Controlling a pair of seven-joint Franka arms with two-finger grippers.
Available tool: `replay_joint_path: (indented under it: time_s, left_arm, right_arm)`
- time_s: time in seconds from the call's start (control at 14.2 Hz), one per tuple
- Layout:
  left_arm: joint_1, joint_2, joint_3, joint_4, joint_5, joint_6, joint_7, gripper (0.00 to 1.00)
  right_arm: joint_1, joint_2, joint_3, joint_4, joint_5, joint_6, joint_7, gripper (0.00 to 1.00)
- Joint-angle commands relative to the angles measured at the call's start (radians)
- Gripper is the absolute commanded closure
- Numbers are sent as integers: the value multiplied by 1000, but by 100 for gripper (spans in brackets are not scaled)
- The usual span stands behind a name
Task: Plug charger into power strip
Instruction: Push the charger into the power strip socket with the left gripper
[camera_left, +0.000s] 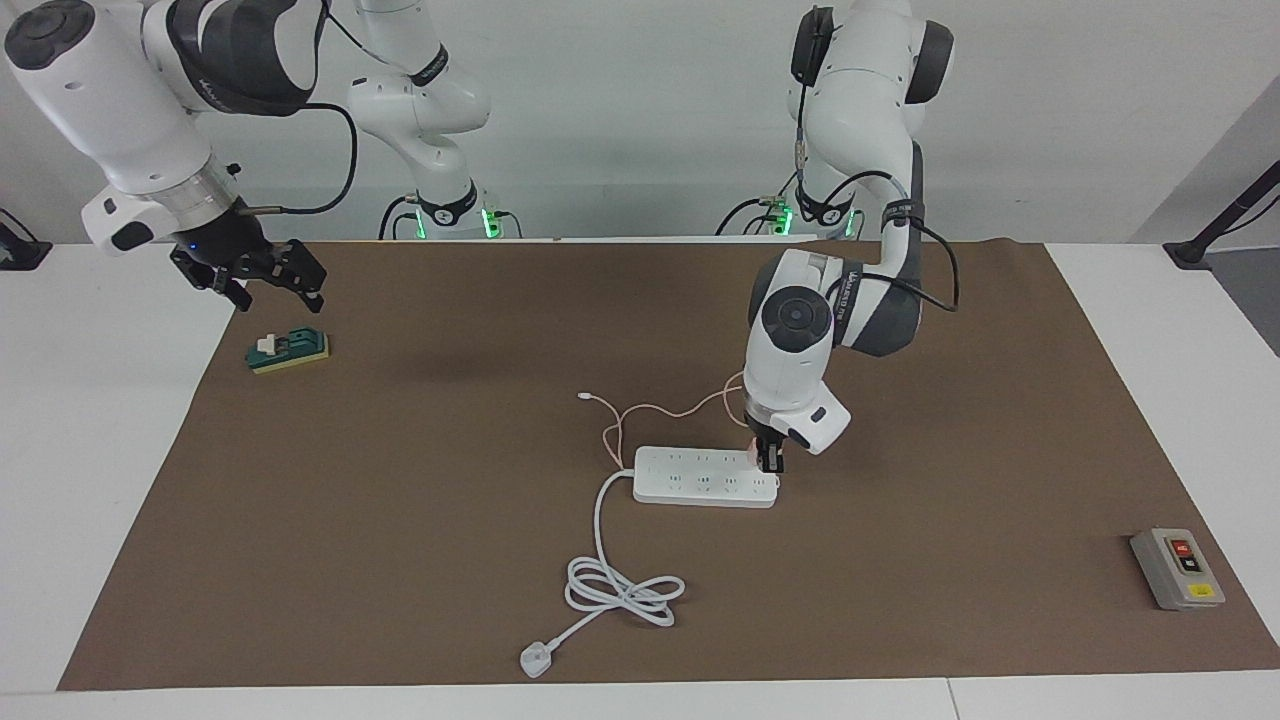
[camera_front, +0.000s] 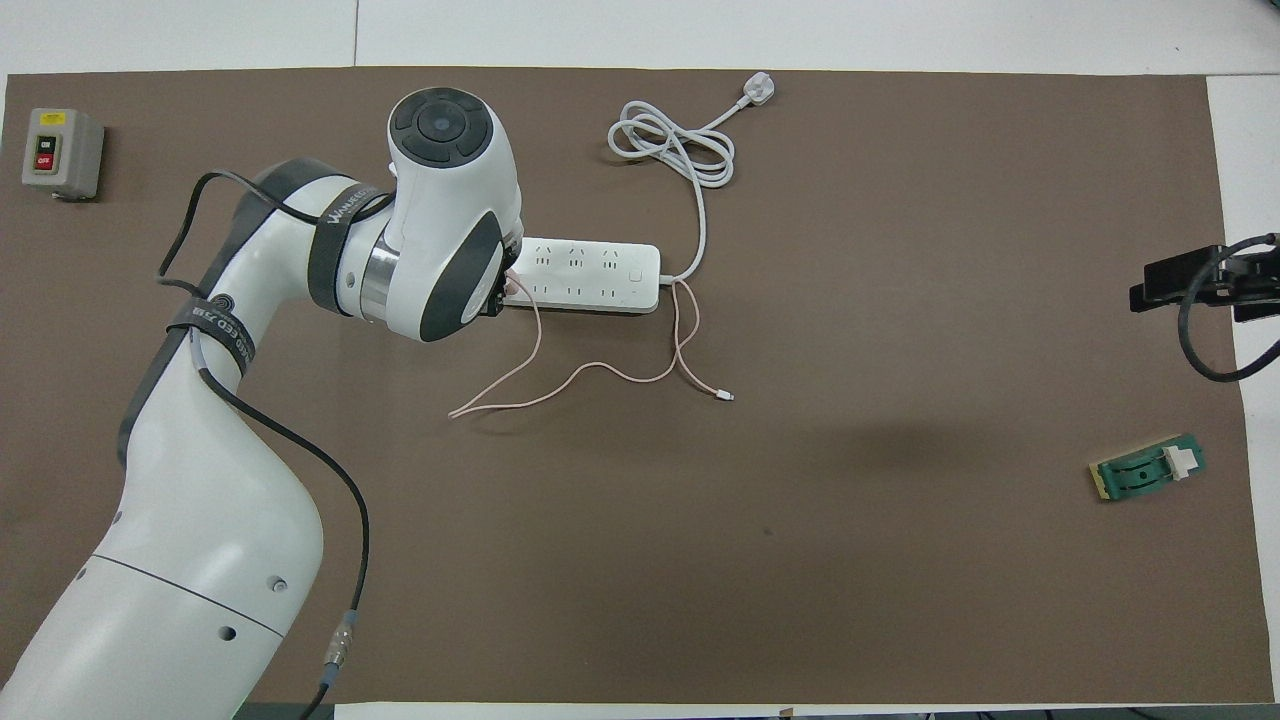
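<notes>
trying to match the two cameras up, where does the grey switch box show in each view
Facing view: the grey switch box sits low at the picture's right edge of the brown mat, at the left arm's end of the table.
Overhead view: the same box sits high at the picture's left edge of the mat.
Shared landmark: the power strip mid-mat, nearer to the robots than the box.
</notes>
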Motion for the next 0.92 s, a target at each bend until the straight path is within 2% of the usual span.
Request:
replay_joint_path:
  time_s: [0.0, 0.42, 0.84]
  left_arm:
    - [-13, -27, 15, -56, 17, 25, -17, 100]
    - [-31, -33, 15, -86, 28, 65, -19, 100]
    - [-45, -55, 15, -162, 43, 134, -28, 100]
  right_arm:
    - [-4, -11, 6, -2, -10, -6, 19, 0]
    - [-4, -11, 6, -2, -10, -6, 19, 0]
    - [-4, -11, 4, -2, -10, -5, 22, 0]
